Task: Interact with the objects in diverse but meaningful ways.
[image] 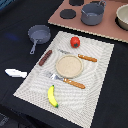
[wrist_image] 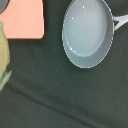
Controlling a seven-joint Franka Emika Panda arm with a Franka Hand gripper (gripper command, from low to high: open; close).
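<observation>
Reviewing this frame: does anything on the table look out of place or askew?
Mostly tidy. The white-and-blue fish piece lies alone on the dark cloth, off the placemat that holds the banana, tomato and sausage. The frying pan also sits off the mat, empty. Nothing spilled or damaged.

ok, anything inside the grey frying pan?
Nothing: in both views the frying pan is empty, its bare pale base showing. It sits on the dark cloth, off the placemat. What lies beneath the pan is covered.

Dark table (image: 20, 90) bearing placemat (image: 95, 85), grey frying pan (image: 39, 34) (empty), fish-like piece (image: 16, 73).
</observation>
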